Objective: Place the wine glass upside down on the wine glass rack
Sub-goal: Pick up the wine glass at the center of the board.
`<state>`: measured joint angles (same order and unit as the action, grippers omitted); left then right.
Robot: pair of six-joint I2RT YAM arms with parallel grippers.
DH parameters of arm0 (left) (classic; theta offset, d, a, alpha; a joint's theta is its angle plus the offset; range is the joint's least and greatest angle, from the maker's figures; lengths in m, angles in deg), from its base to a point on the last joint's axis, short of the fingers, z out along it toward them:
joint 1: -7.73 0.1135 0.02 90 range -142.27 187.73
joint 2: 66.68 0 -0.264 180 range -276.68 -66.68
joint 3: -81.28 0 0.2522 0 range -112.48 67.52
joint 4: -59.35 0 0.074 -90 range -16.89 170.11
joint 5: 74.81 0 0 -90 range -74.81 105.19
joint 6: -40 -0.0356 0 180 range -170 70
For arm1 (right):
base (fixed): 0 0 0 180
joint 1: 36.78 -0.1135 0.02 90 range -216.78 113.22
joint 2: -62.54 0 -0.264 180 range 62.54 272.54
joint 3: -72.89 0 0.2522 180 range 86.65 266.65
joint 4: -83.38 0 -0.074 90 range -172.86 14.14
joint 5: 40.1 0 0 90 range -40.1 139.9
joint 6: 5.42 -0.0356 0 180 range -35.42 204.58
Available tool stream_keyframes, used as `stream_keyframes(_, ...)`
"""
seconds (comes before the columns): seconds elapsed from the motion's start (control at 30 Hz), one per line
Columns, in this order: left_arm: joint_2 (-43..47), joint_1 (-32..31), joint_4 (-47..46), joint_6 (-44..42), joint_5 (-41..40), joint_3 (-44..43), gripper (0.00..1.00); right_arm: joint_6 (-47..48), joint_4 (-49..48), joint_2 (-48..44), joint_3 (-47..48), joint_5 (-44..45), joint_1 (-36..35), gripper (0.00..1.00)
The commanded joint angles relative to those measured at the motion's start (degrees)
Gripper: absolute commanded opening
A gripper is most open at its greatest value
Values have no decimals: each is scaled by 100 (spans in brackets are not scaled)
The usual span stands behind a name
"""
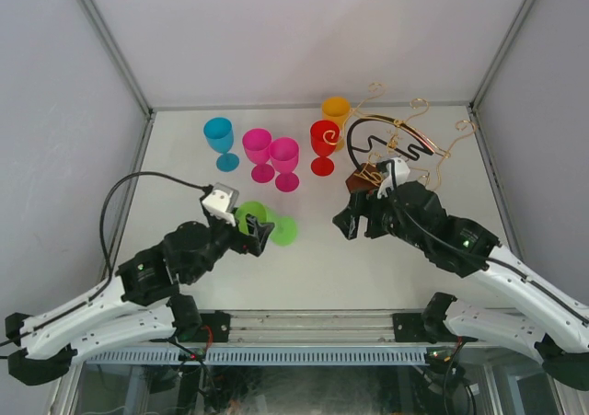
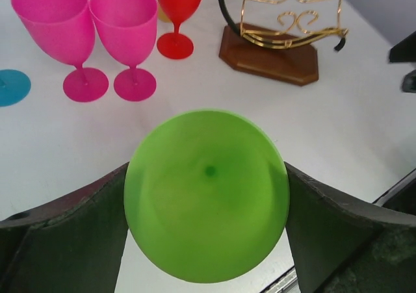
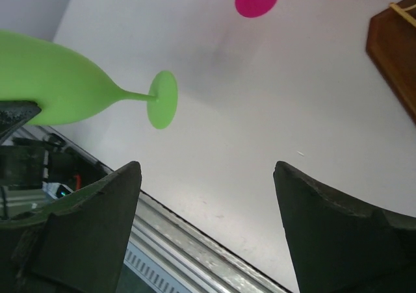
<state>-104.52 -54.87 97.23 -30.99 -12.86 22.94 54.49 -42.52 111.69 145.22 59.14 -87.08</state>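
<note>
Gripping the green wine glass [image 1: 250,218] by its bowl, your left gripper [image 1: 259,235] carries it on its side near the front of the table [image 1: 322,272], foot pointing toward the centre. Both dark fingers [image 2: 84,228] press against the green round in the left wrist view. Whether the glass clears the surface, you cannot tell from above.

The wine glass rack [image 1: 398,144] stands at the far right, its wooden base [image 2: 270,56] well apart from the glass. Between them lies bare white table. The metal rail [image 1: 313,323] along the near edge sits close under your left arm.

Your left arm reaches forward and inward, elbow bent, wrist raised. Your right arm stretches toward the centre. The right gripper [image 3: 207,166] hangs just in front of the rack base, jaws spread wide with nothing between them.

A row of glasses stands at the back: blue glass [image 1: 219,137], two pink glasses [image 1: 271,155], red glass [image 1: 324,141] and orange glass [image 1: 336,111], the last two just beside the rack.

Only the right wrist view shows the glass in profile, with stem level. Only the left wrist view shows the rack's gold scrolls [image 2: 292,20] from the side.
</note>
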Motion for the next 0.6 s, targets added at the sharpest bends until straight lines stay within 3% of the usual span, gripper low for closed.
stream_keyframes(0.0, 594, -31, -582, 91, -181, 244, 89, -913, -1450, -172, -328, -150, -93, 82)
stream_keyframes(0.23, 1102, -27, -1058, -20, 32, 414, 89, -1910, -3183, -225, -1193, -239, -107, 79)
stream_keyframes(0.57, 1223, -31, -1487, -164, 333, 417, 88, -2554, -4166, 347, -1527, -343, -252, 70)
